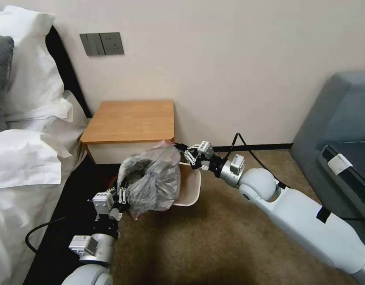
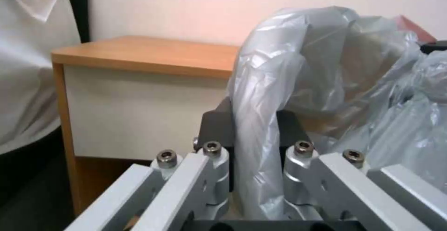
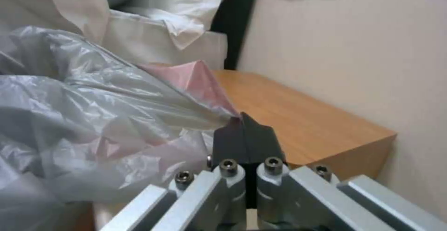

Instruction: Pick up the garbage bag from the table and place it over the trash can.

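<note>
Bag: the bag (image 1: 153, 180) is hanging off the floor between both grippers, bunched over the near-left part of the bin (image 1: 190, 186), with its mouth only partly opened.
Left gripper: the left gripper (image 1: 121, 198) is pinching a twisted fold of the bag (image 2: 261, 119) between its pads, low at the bag's near side.
Right gripper: the right gripper (image 1: 182, 152) is pressing its pads together on the bag's pinkish edge (image 3: 195, 81), just in front of the table (image 1: 131, 120) corner.
Bin: standing on the carpet just right of the table, lower than its top, mostly covered by the bag.
Risk, slipping: the thin film is looking likely to slide out of either pinch if the arms are pulling apart too hard.
Risk, missing the rim: the mouth is looking crumpled, so it may be dropping inside or beside the bin instead of going round the rim.
Risk, tipping: a light bin may be shifting if the bag is dragging on it.
Around: bed (image 1: 28, 158) close on the left, wall behind, grey sofa (image 1: 341, 118) well to the right.
In the way: the table corner is crowding the right gripper.
</note>
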